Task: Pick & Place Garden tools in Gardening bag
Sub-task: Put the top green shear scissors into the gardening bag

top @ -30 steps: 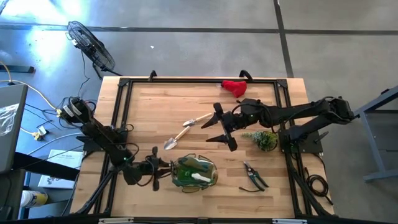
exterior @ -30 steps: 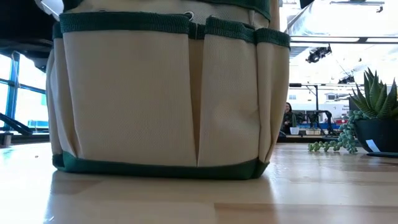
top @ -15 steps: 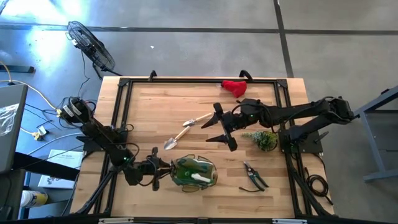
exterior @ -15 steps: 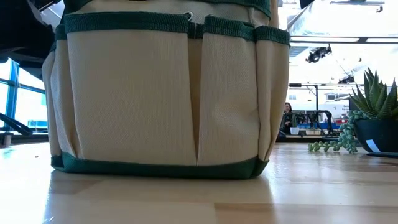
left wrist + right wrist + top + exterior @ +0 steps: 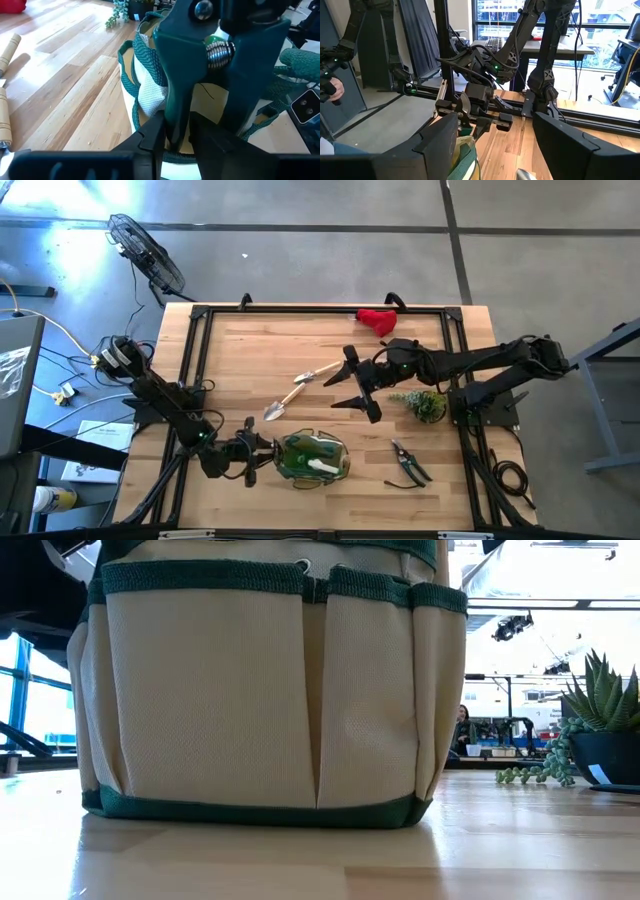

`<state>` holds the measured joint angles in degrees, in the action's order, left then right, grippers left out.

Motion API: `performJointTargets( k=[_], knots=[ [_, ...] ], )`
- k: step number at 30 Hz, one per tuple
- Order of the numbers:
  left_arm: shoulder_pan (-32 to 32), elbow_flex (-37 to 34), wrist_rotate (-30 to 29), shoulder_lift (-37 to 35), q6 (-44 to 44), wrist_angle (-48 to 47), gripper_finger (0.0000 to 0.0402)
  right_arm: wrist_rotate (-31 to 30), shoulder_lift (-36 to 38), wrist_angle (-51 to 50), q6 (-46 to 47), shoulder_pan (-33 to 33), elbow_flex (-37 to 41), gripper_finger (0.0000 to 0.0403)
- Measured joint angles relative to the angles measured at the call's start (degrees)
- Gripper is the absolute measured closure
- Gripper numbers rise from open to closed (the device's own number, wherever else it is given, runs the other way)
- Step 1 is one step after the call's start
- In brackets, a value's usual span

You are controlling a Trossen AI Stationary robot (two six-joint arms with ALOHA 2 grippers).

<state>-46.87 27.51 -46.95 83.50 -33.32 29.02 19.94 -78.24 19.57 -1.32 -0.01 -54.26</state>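
The gardening bag (image 5: 312, 457), green-rimmed with cream side pockets (image 5: 260, 700), stands on its base near the table's front edge. My left gripper (image 5: 247, 450) is at its left rim, shut on a dark green two-handled tool with a coil spring (image 5: 220, 50). My right gripper (image 5: 353, 385) hangs open and empty over the table's middle, beside two wooden-handled trowels (image 5: 318, 372) (image 5: 283, 402) that lie flat. Black shears (image 5: 408, 463) lie at the front right. A red bundle (image 5: 377, 320) lies at the far edge. Something white (image 5: 325, 467) lies inside the bag. My left gripper pinches one dark green handle of the tool (image 5: 175, 107) between its two fingers (image 5: 150, 137). The fingers come about level from the table's left side. The tool sticks out ahead of them over the bag's left rim (image 5: 131, 55), clear of the table; its far end is outside the frame.
A leafy plant in a black pot stands right of my right gripper and shows in the low view (image 5: 590, 730). A black frame (image 5: 200, 315) runs round the table's edges. Bare wood lies at the far left.
In the low view the bag's left wall has bulged out a little toward the table's left. Both arms have stayed where they were.
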Motion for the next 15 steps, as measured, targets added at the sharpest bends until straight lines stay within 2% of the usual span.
performJointTargets(
  k=[15],
  knots=[
    [0.0,0.0,-0.35,0.02,-1.63,1.42,0.031,0.0,0.0,-0.19,0.0,0.0,0.0,0.0151]
  ],
)
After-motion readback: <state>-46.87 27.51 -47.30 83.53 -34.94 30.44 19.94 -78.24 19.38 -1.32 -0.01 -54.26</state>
